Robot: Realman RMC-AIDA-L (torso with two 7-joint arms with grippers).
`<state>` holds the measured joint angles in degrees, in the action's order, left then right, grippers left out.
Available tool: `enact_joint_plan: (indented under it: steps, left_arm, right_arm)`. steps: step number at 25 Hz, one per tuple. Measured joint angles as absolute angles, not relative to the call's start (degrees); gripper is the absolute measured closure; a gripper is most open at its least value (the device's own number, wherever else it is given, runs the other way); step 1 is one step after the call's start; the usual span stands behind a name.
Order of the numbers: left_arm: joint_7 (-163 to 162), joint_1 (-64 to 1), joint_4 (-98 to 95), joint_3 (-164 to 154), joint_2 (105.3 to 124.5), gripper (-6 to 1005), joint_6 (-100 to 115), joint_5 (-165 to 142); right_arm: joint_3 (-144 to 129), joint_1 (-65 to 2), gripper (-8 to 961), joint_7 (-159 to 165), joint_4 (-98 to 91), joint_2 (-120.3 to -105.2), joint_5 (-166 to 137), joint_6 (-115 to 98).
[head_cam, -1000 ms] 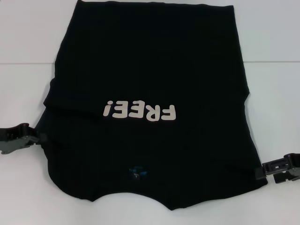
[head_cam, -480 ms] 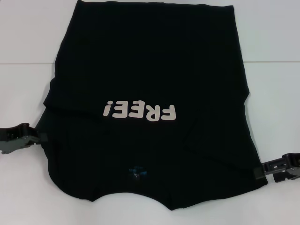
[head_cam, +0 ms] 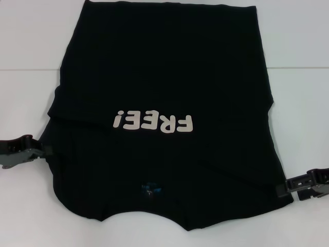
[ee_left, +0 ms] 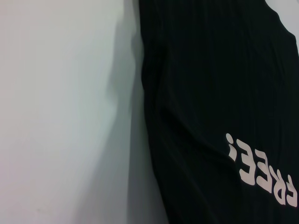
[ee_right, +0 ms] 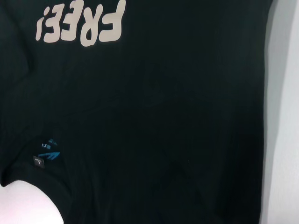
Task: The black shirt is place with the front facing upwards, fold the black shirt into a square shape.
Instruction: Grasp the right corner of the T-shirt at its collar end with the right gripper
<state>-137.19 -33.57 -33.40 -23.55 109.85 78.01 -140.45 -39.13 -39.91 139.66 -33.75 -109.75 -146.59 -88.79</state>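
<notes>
1 black shirt (head_cam: 164, 77) lies spread on the white surface (head_cam: 303, 92), front side up, with the neckline toward the robot and the hem at the far edge; both sleeves are tucked in, so each side runs as a slanted fold line; 1 white print (head_cam: 153, 122) reading "FREE!" sits across the chest, upside down in the head view; 1 small blue neck tag (head_cam: 151, 190) shows just inside the collar, near the curved neck opening at the near edge

2 grippers are in view, 1 at each side of the shirt; the left gripper (head_cam: 45, 150) lies low on the surface at the shirt's left edge, level with the shoulder area, its tip on the cloth; the right gripper (head_cam: 280, 189) lies at the shirt's right edge, nearer the robot than the left one, its tip at the fabric's border; for both, I cannot tell whether the jaws are wide, narrow or pinching cloth, since the black tips merge with the black fabric

The left wrist view shows the shirt's side edge against the white surface, with the print partly in view; the right wrist view shows the print, the blue tag and the right edge of the shirt beside a strip of surface
</notes>
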Motion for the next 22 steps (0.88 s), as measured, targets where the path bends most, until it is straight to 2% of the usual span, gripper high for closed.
enact_joint_plan:
  steps: [22]
  left_arm:
    - [-136.81,-33.57,-33.46,-23.55,109.84,962,78.48,-140.45]
  right_arm:
    - [-39.32,-40.74,42,139.36,-33.47,-110.89,-146.6,-88.31]
